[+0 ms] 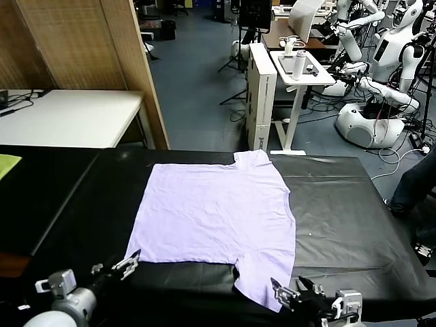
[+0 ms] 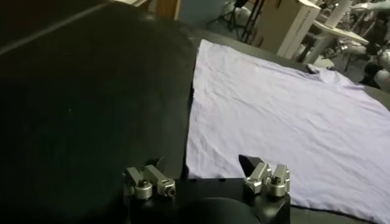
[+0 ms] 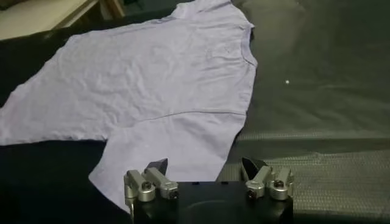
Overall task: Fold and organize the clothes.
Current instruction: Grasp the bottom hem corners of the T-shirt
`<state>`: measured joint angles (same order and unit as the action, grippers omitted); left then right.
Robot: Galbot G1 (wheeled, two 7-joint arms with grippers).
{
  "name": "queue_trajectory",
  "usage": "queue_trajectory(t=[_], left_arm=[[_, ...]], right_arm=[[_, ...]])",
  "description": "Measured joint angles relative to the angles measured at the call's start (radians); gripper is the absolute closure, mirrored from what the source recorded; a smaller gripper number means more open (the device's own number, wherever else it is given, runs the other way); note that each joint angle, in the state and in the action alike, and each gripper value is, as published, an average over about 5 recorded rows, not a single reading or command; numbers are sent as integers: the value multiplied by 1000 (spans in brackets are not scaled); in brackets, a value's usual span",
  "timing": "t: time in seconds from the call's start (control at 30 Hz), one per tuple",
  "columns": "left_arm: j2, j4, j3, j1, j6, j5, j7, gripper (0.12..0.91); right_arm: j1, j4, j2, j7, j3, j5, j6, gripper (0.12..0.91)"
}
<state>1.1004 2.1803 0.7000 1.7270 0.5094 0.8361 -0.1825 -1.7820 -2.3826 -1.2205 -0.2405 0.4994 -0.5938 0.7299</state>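
Head view showed the thin, limp lavender T-shirt (image 1: 214,214) flat mid-counter (image 1: 340,204); likely light, best pinched at the near hem and near sleeve; left tool (image 1: 116,264) and right tool (image 1: 300,293) gaped wide, empty.

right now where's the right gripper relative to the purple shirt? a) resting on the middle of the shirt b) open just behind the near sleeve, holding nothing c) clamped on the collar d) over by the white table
b: the right gripper stands open and empty at the table's near edge, right by the near sleeve of the T-shirt, which lies spread flat.

Yellow-green item (image 1: 8,163) cut off at head view's left edge.
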Motion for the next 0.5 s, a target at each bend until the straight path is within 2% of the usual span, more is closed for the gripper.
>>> queue_trajectory(t=[0.27,0.43,0.5], left_arm=[[7,-10,-3,-5,-8,-3,-1,123],[10,-12,-3,-3,-5,-6,-7,131],[11,-12,-4,-1,-4,-6,-8,162]], right_arm=[[-4,7,-12,4,-12,13,-13,124],[-8,11,-17,5,-21,24,-16,224],[-10,14,-18,5,-22,27,-18,262]])
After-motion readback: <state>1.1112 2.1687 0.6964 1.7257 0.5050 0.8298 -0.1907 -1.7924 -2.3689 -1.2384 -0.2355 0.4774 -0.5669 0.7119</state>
